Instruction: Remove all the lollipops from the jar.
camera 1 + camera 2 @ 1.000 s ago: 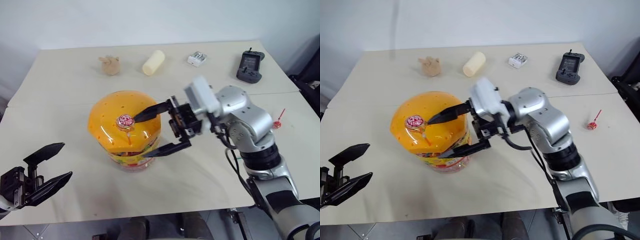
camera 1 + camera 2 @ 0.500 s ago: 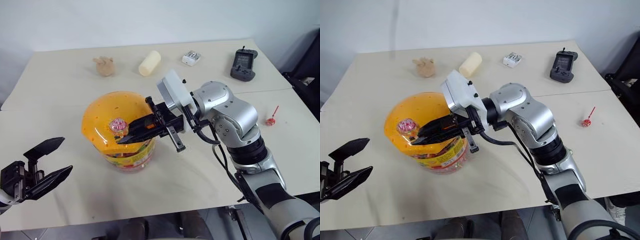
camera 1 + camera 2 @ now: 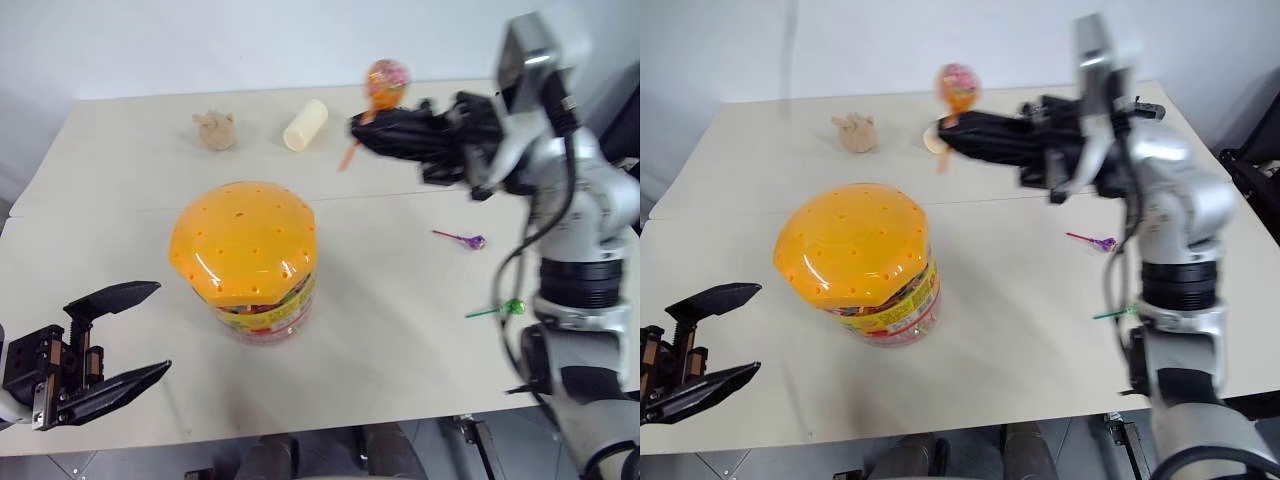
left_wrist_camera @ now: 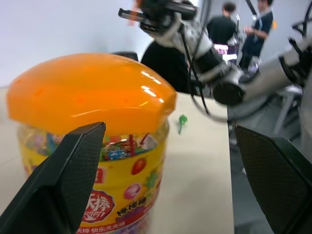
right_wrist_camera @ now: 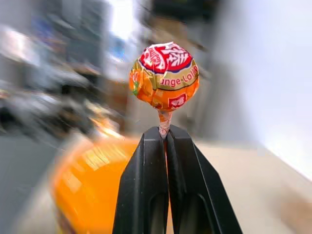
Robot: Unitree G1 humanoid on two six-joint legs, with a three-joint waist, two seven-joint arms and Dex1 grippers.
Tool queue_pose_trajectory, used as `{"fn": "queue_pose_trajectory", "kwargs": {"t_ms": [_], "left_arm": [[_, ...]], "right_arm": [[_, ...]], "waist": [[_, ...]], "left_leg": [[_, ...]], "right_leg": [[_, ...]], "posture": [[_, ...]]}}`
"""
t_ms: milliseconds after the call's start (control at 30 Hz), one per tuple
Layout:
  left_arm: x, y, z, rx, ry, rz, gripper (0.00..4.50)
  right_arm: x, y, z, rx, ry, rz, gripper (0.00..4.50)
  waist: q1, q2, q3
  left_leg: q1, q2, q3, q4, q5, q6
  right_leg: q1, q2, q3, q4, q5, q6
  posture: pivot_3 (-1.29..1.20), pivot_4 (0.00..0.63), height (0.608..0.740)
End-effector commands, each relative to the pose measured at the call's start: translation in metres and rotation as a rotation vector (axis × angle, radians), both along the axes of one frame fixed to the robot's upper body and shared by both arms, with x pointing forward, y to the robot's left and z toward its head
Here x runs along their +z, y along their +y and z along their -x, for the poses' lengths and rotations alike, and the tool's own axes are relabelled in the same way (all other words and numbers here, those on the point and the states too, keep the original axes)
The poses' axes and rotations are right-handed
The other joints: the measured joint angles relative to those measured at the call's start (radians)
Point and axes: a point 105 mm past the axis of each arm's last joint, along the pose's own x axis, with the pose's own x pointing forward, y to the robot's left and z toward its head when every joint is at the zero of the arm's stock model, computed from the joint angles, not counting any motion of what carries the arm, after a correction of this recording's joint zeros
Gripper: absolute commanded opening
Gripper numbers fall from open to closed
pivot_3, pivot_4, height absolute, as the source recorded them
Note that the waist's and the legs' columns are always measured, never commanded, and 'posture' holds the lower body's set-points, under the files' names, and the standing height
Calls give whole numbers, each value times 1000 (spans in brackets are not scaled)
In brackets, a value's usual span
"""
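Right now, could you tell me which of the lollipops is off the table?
The orange-wrapped lollipop, pinched by its stick in the right gripper and held in the air. The purple lollipop and green lollipop lie on the table.

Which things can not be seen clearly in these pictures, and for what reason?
- Inside of the jar: hidden by its orange lid and label band; any lollipops left cannot be counted.
- Right tool: motion-blurred in the eye views.
- Stick of the held lollipop: covered by the fingers in the right wrist view.
- Green lollipop: partly behind the right arm.
- Purple lollipop: wrapper print too small.
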Motion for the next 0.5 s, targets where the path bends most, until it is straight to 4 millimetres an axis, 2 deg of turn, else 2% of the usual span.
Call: {"fn": "queue_pose_trajectory", "kwargs": {"t_ms": [33,100,167,367,433,500], "left_arm": [[7,-15,5,-50,-74,-54,4500],[3,-19,5,-74,-69,-65,4500],[-2,-19,3,-85,-53,-62,4500],[-21,-6,-4,-71,28,-44,4500],[-24,-4,-7,-74,31,-48,4500],[-24,-5,-7,-63,28,-55,4500]], "right_arm": [[-36,-61,-13,-245,-16,247,20],[-65,-98,-17,-371,30,406,20],[-97,-133,-10,-437,83,573,20],[-153,-204,-1,-596,196,781,20],[-169,-226,3,-640,221,834,20],[-176,-243,4,-714,248,828,20]], "waist": [[8,0,0],[9,0,0],[9,1,0],[-12,2,0],[-15,1,1],[-16,1,1]], "left_leg": [[0,0,1,0,0,1],[-1,0,3,0,-1,2],[-1,0,5,0,-1,2],[6,2,13,0,-1,1],[7,2,13,1,0,1],[7,2,13,1,1,0]], "right_leg": [[0,0,0,0,0,0],[-1,-1,0,-1,0,0],[-1,-1,0,-1,0,1],[0,0,3,4,1,1],[2,1,3,4,2,0],[2,1,3,5,3,-1]], "posture": [[0,150,740],[0,150,740],[0,150,740],[0,150,740],[0,150,740],[0,150,740]]}}
